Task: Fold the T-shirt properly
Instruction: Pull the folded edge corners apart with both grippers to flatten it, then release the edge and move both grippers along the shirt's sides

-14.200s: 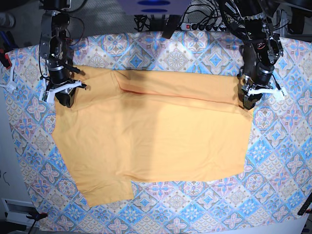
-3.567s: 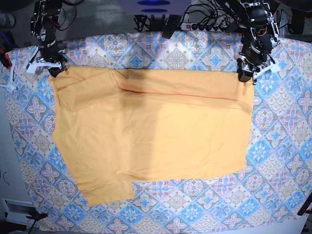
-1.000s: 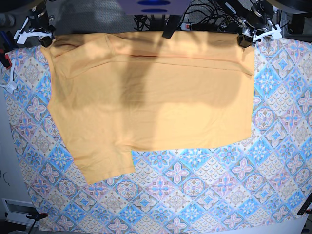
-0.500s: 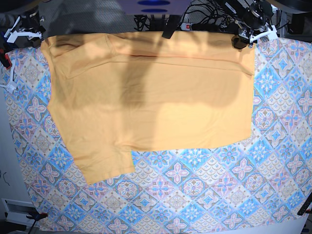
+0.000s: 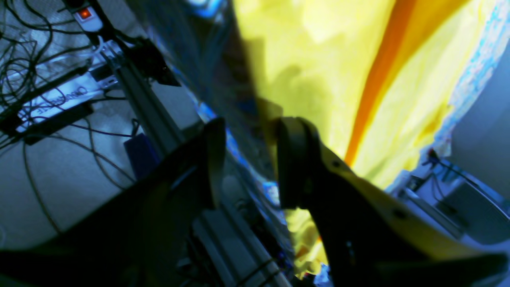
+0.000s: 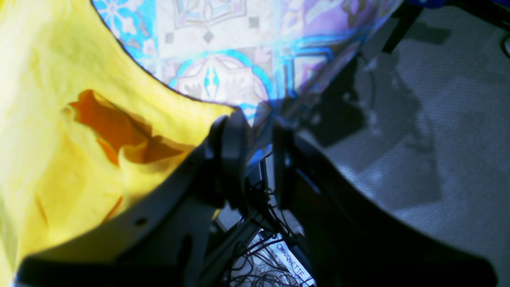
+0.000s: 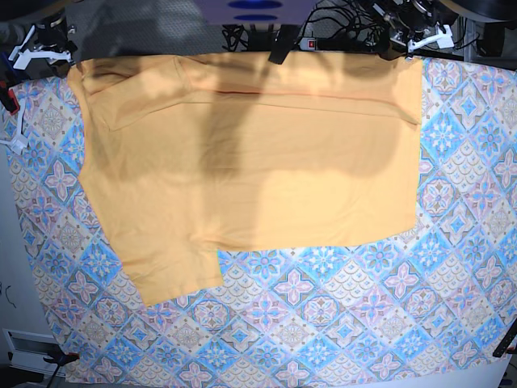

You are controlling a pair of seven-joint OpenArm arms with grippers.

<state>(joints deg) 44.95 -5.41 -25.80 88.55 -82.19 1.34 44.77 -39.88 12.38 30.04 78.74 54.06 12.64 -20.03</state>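
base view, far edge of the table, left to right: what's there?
right gripper → T-shirt top edge → black power strip behind the patterned cloth → left gripper

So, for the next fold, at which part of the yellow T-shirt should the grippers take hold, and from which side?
Probably the two far corners of the T-shirt. It lies flat on the patterned cloth with its far edge along the table's back, so the left gripper and right gripper, both beside those corners, could pinch the thin edge from behind.
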